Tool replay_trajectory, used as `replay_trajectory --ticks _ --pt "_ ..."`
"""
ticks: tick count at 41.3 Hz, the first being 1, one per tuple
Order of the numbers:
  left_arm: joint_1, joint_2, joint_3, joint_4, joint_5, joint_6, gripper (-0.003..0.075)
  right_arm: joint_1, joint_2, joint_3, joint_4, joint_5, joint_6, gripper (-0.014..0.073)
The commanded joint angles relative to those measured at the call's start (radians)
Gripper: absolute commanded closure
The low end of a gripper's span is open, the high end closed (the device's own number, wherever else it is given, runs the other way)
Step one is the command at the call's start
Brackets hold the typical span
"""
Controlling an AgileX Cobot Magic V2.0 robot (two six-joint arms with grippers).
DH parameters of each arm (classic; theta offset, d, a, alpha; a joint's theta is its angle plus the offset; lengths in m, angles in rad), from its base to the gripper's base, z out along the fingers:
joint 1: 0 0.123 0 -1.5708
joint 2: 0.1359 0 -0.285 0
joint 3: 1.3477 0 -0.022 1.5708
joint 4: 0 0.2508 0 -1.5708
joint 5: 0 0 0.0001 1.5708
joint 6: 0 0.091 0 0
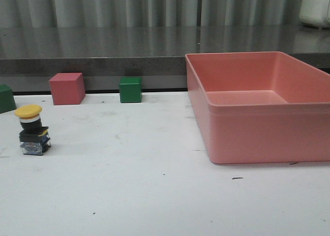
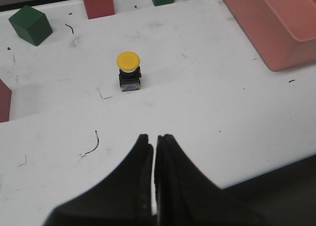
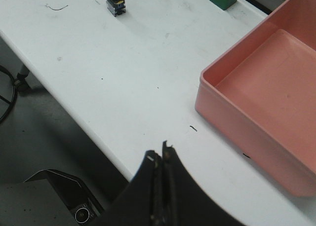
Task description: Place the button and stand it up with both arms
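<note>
Your left gripper (image 2: 154, 137) has its jaws pressed together on nothing, hanging above the near part of the table (image 2: 207, 112). The right gripper (image 3: 162, 154) is closed and empty too, hovering over the table's near edge. Both sit back from the work, which I read as a resting pose with nothing left to hold.

Straight ahead of the left gripper, well apart from it, the button (image 2: 129, 70) stands upright on its dark blocky base, yellow cap up. From the right gripper it lies far off, toward the opposite side of the table. It looks already stood, so the task seems about done.

The cap is a smooth, domed mushroom shape above a black collar; the base is squarish with blue and clear parts, narrow enough that a nudge could tip it.

Beyond the button are a pink cube (image 2: 98, 2) and two green cubes (image 2: 30, 24), matte and sharp-edged. Just ahead of the right gripper sits the bin (image 3: 256, 107), pink plastic, rectangular, with a stepped rim and nothing in it. The tabletop is white, flat and scuffed with dark marks.
</note>
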Motion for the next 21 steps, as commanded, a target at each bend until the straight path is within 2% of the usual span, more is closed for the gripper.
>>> replay_trajectory --ticks 1,21 --pt "-0.007 0.006 -0.034 -0.016 -0.062 -0.002 0.0740 -0.005 0.000 -0.025 0.009 -0.066 -0.010 0.0662" --pt "0.007 -0.010 -0.013 -0.016 -0.076 -0.002 0.0740 -0.005 0.000 -0.025 0.009 -0.064 -0.010 0.0662"
